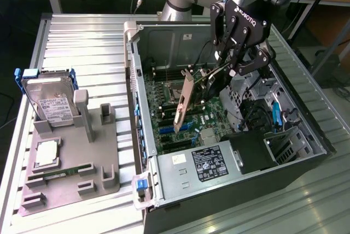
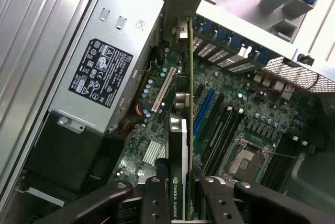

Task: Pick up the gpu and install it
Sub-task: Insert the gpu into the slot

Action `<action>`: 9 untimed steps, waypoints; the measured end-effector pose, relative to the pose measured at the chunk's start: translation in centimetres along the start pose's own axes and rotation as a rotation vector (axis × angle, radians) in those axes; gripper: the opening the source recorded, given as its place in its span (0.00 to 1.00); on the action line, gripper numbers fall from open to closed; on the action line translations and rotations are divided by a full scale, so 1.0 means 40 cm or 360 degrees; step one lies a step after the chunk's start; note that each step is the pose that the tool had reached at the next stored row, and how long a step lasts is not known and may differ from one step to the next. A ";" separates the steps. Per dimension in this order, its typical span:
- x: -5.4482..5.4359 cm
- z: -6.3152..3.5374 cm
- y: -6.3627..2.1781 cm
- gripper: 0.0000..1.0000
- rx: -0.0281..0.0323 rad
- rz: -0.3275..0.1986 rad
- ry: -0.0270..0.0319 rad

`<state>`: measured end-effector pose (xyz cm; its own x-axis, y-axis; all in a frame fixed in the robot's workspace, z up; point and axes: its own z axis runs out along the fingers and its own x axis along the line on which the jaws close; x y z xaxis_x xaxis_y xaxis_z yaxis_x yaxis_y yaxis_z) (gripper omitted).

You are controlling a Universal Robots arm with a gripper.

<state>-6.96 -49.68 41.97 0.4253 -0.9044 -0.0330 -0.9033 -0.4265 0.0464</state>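
Jaws of the gripper are clamped narrowly on the gpu, which is held on edge and tilted at centre frame in the exterior view. It hangs over the motherboard inside the open computer case.

"ROBOTIQ" stood in white on the gripper, at one o'clock in the exterior view; the gpu read "NVIDIA QUADRO".

ribbed metal table. grey parts fixture sits on it, exterior view's left. open computer case just beside.
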 end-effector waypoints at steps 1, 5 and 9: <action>0.000 0.000 0.000 0.27 0.00001 0.0000 0.00000; 0.000 0.000 0.000 0.27 0.00001 0.0000 -0.00001; 0.000 0.000 0.000 0.27 0.00001 0.0000 0.00000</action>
<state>-6.96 -49.68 41.96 0.4254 -0.9044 -0.0330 -0.9033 -0.4266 0.0463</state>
